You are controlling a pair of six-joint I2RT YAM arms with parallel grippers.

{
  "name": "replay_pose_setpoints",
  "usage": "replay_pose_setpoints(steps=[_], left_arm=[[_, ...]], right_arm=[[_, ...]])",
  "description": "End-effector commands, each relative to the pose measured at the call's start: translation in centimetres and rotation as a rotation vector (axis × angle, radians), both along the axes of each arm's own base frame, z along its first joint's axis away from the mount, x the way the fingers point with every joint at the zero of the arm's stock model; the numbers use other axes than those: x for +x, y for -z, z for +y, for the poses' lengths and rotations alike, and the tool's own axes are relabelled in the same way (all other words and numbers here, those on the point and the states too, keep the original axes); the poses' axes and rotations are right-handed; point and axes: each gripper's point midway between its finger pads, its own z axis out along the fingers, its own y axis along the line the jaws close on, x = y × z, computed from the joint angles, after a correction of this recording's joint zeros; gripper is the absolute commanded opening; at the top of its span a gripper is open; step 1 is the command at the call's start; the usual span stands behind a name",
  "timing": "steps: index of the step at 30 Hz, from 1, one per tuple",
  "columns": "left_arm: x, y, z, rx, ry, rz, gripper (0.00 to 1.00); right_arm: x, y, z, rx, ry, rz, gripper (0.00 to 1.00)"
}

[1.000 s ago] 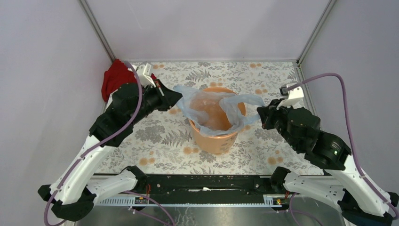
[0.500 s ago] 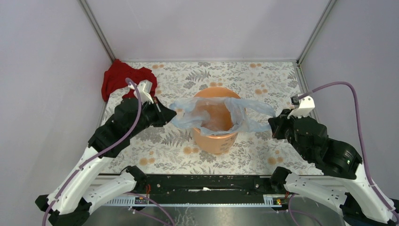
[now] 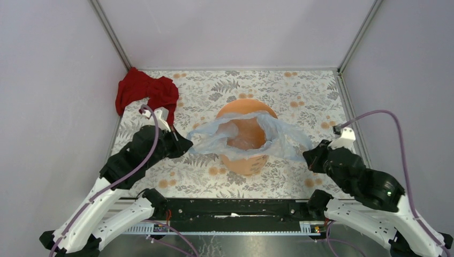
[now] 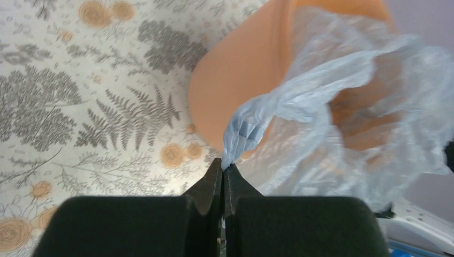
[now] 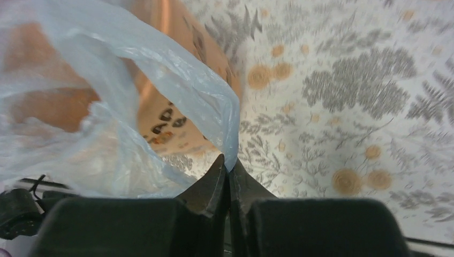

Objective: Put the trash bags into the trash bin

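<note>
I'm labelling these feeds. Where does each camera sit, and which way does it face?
Top external: above and behind, looking down on the floral table; both arms, left gripper, right gripper.
Left wrist: on the left arm, facing the orange bucket; shut fingers pinch the trash bag.
Right wrist: mirrored, from the opposite side.
All share bag and bucket.

Floral-print table (image 3: 300,101) carries orange trash bin (image 3: 243,165), red cloth (image 3: 142,91) far-left corner

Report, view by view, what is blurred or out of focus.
Top view: even, soft light, all sharp, bag and bucket clear. Left wrist view: left fingers and nearby bag look soft. Right wrist view: right fingers soft too; bag glows pale where light passes through.
</note>
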Motion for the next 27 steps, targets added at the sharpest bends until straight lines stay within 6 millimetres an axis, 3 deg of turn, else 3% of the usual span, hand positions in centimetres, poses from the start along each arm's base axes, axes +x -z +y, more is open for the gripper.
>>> replay_pose_setpoints(steps=[1, 3, 6, 10, 13, 16, 19, 22, 25, 27], left_arm=[[0.5, 5.4, 0.8, 0.085, -0.057, 0.087, 0.0], [0.7, 7.4, 1.3, 0.11, -0.091, 0.108, 0.0], [2.0, 7.9, 0.3, 0.088, -0.078, 0.064, 0.0], [4.2, 7.5, -0.9, 0.098, -0.093, 0.047, 0.0], [5.7, 6.7, -1.5, 0.097, -0.099, -0.006, 0.0], [6.3, 6.2, -1.6, 0.101, -0.101, -0.029, 0.04], [6.0, 6.1, -1.6, 0.105, -0.085, -0.035, 0.08], [5.7, 6.5, -1.2, 0.107, -0.095, -0.037, 0.08], [5.7, 6.9, -1.0, 0.112, -0.099, -0.039, 0.08], [5.8, 7.0, -0.9, 0.124, -0.106, -0.038, 0.08]], right_arm=[[-0.2, 4.7, 2.6, 0.142, 0.029, 0.117, 0.06], [0.3, 6.4, 2.4, 0.132, 0.077, 0.123, 0.06], [2.3, 7.3, 2.1, 0.064, 0.123, 0.044, 0.07], [5.6, 6.7, 2.3, -0.065, 0.191, -0.05, 0.08], [7.7, 6.9, 2.9, -0.204, 0.21, -0.08, 0.19], [8.5, 7.3, 3.5, -0.315, 0.174, -0.067, 0.23], [7.3, 7.0, 3.3, -0.348, 0.132, 0.014, 0.3], [4.8, 6.3, 5.2, -0.263, -0.048, 0.082, 0.5], [2.4, 4.6, 5.9, -0.163, -0.153, 0.122, 0.65], [1.3, 3.1, 5.2, -0.137, -0.17, 0.128, 0.7]])
